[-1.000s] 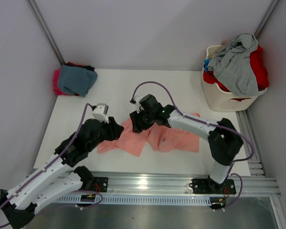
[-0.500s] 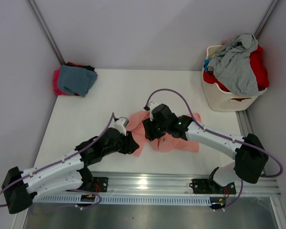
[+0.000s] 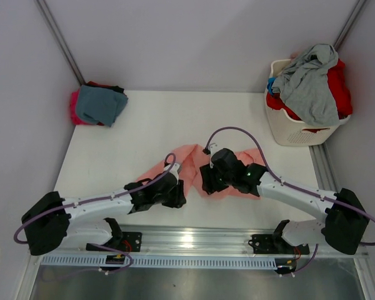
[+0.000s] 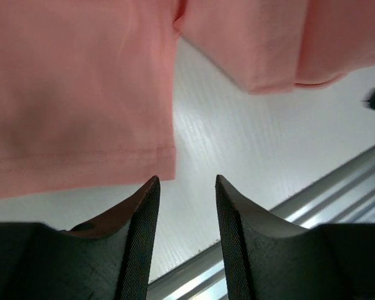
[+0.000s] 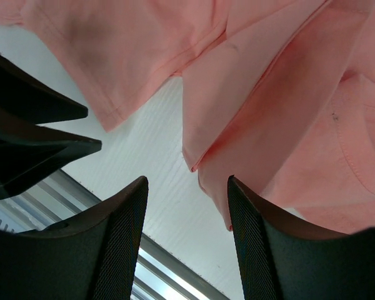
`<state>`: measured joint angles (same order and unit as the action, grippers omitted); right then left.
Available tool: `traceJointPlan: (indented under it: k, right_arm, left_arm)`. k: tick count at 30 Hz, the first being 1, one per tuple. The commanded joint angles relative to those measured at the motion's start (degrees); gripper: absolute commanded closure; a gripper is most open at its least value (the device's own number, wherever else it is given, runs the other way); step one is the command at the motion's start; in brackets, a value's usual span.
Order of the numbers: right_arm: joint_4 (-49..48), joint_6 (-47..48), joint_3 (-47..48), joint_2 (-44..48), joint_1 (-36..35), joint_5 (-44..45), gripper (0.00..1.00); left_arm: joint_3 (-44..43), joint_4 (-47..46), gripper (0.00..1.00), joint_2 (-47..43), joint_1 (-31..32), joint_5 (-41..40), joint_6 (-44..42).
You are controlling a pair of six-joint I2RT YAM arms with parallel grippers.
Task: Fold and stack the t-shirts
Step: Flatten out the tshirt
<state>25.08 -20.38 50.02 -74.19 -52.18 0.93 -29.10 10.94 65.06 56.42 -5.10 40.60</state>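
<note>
Your left gripper (image 4: 186,181) is narrowly parted, right gripper (image 5: 186,181) wide, both empty; pinch the pink t-shirt (image 3: 190,156) by its lower-centre hem, probably 2 layers.

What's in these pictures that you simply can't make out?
Top view: the two arms cover the middle of the pink shirt.
Both wrist views: that shirt runs off the picture edges, so its whole outline is lost.
Top view again: in the basket, the grey shirt hides what lies beneath.
</note>
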Motion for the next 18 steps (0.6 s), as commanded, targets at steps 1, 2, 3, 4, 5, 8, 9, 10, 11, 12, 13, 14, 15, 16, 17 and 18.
traceJointPlan:
  k: [1, 2, 3, 4, 5, 8, 9, 10, 11, 12, 13, 14, 15, 16, 17, 18]
  right_arm:
    - [-1.18, -1.15, -0.27, 3.00, -0.20, 1.79, 0.43]
    - [-1.00, -1.06, -0.45, 3.35, -0.20, 1.88, 0.42]
    - [-0.74, -1.06, -0.45, 3.53, -0.20, 2.14, 0.43]
    - [-0.65, -0.98, -0.45, 4.05, -0.20, 2.41, 0.42]
    - [-0.30, -0.89, -0.45, 4.14, -0.29, 2.50, 0.42]
    - [-0.12, -0.97, -0.63, 5.11, -0.20, 3.20, 0.42]
    - [-0.03, -0.98, -0.89, 5.37, -0.20, 3.29, 0.42]
    - [-0.03, -1.06, -1.06, 5.72, -0.29, 3.46, 0.43]
    - [0.14, -1.06, -1.15, 5.99, -0.20, 3.47, 0.42]
    - [0.14, -1.15, -1.24, 6.08, -0.20, 3.64, 0.42]
    - [0.14, -1.15, -1.33, 6.17, -0.29, 3.73, 0.43]
    - [0.23, -1.24, -1.42, 6.43, -0.20, 3.82, 0.43]
    - [0.41, -1.15, -1.42, 6.60, -0.29, 3.99, 0.42]
    - [0.41, -1.24, -1.24, 6.78, -0.20, 4.17, 0.43]
    - [0.58, -0.98, -1.24, 6.87, -0.20, 4.34, 0.42]
    - [0.67, -0.89, -1.15, 6.96, -0.20, 4.61, 0.42]
  left_arm:
    - [-3.15, 2.40, 0.55, 4.10, 1.05, -5.00, 1.06]
    - [-5.15, 3.29, 0.55, 6.72, 1.49, -5.79, 1.15]
    - [-5.70, 4.34, 0.56, 7.88, 1.84, -7.27, 1.15]
    - [-6.83, 5.05, 0.57, 9.11, 2.11, -7.81, 1.24]
    - [-7.89, 6.19, 0.58, 10.17, 2.89, -8.34, 1.24]
    - [-9.22, 7.51, 0.59, 13.69, 3.78, -9.31, 1.59]
    - [-10.09, 7.60, 0.59, 14.82, 4.04, -9.48, 1.68]
    - [-10.18, 7.52, 0.60, 15.27, 4.22, -9.66, 1.68]
    - [-10.62, 7.69, 0.60, 15.71, 4.48, -9.84, 1.68]
    - [-10.89, 7.87, 0.61, 16.58, 4.57, -10.01, 1.68]
    - [-11.15, 8.04, 0.65, 17.12, 4.66, -10.45, 1.68]
    - [-11.59, 8.57, 0.67, 17.64, 4.83, -10.71, 1.76]
    - [-12.29, 9.36, 0.70, 18.08, 4.84, -10.72, 1.68]
    - [-12.47, 9.62, 0.74, 18.96, 4.92, -10.54, 1.42]
    - [-12.82, 9.80, 0.76, 19.31, 5.10, -10.54, 1.41]
    - [-13.00, 10.32, 0.77, 19.67, 5.19, -10.54, 1.41]
